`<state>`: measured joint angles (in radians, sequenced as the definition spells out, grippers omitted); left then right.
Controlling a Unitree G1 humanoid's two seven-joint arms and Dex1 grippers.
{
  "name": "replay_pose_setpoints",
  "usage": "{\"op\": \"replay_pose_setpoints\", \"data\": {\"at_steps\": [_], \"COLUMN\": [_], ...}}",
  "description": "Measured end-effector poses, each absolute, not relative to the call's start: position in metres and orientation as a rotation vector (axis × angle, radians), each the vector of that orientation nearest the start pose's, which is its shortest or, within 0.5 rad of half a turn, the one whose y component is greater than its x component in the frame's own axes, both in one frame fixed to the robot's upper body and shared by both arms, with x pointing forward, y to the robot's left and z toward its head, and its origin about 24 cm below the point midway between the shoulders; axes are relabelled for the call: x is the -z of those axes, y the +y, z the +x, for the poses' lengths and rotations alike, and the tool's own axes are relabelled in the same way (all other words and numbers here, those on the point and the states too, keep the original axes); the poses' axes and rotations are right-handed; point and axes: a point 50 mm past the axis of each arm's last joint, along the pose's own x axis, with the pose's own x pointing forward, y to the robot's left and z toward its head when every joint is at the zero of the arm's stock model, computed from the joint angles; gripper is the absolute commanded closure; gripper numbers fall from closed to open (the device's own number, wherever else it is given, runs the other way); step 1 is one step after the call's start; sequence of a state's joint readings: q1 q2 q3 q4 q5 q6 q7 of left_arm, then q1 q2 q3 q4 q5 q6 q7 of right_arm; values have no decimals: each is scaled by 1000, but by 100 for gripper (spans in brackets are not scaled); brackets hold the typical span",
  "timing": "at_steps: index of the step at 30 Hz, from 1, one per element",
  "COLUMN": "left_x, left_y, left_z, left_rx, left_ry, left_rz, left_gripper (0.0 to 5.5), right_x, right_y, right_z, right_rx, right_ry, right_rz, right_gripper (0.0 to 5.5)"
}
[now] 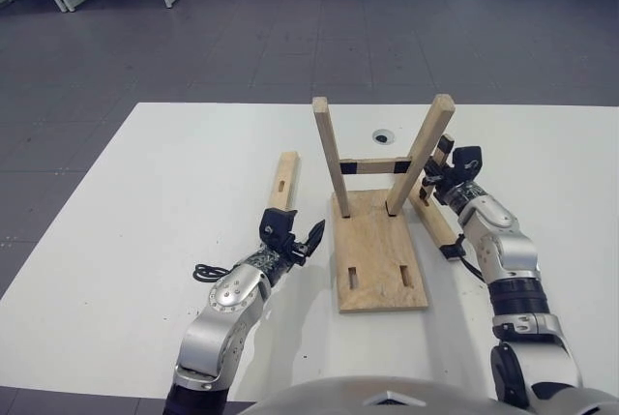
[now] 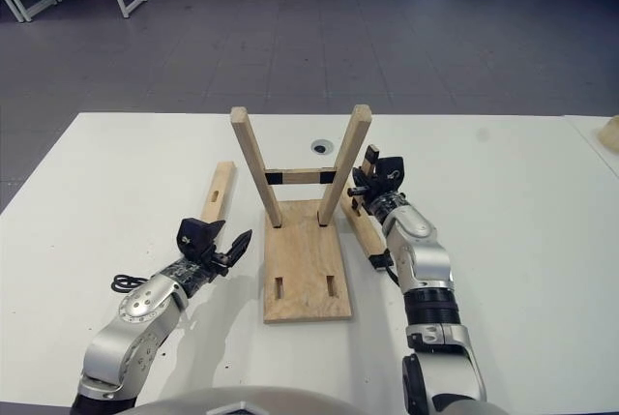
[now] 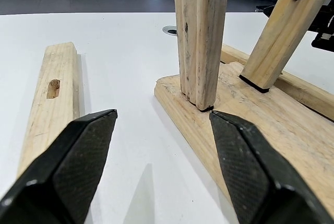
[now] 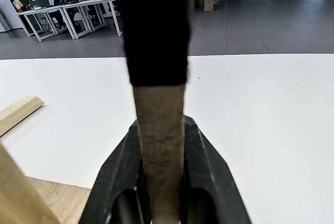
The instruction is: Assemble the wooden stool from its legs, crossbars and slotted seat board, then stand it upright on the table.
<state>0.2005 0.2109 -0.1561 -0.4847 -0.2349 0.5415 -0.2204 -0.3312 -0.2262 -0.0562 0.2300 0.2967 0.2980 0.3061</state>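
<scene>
The right gripper [image 1: 450,168] is clamped on a short held crossbar [image 4: 158,130], right of the seat board [image 1: 382,265]. The left gripper [image 1: 295,236] is spread wide and holds nothing, just left of the board. Two upright legs [image 1: 332,159] stand in the board's far slots, joined by a fitted crossbar [image 1: 372,165]. A loose leg [image 1: 283,181] lies left of the board, and another leg [image 1: 432,220] lies along its right edge.

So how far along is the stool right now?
Done: two legs stand in the far slots of the seat board, joined by a crossbar. In hand: the right gripper is clamped on a second crossbar beside them; the left gripper hangs open near the board. Left: both near slots are empty, one loose leg lies left of the board, a second loose leg right of it, and the stool isn't upright yet.
</scene>
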Motion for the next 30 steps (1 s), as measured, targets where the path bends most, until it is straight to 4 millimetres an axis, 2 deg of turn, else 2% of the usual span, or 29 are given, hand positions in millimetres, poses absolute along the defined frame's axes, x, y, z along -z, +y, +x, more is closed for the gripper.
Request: {"op": "replay_pose_setpoints", "data": {"at_steps": [15, 19, 25, 30], "left_x": [-55, -54, -55, -56], "left_y": [130, 130, 129, 130], "left_z": [201, 201, 203, 203], "left_rx": [427, 427, 428, 428], "left_ry": [291, 295, 289, 287], "left_rz": [-45, -45, -44, -44], "left_gripper": [221, 221, 221, 221], "right_x": [-70, -63, -58, -54], "right_y": [-171, -170, -172, -174], "right_z": [298, 294, 294, 304], "right_rx": [-290, -288, -284, -292], "right_ry": [182, 199, 186, 191], "right_rz": [118, 132, 135, 114], "right_gripper": [510, 510, 510, 510]}}
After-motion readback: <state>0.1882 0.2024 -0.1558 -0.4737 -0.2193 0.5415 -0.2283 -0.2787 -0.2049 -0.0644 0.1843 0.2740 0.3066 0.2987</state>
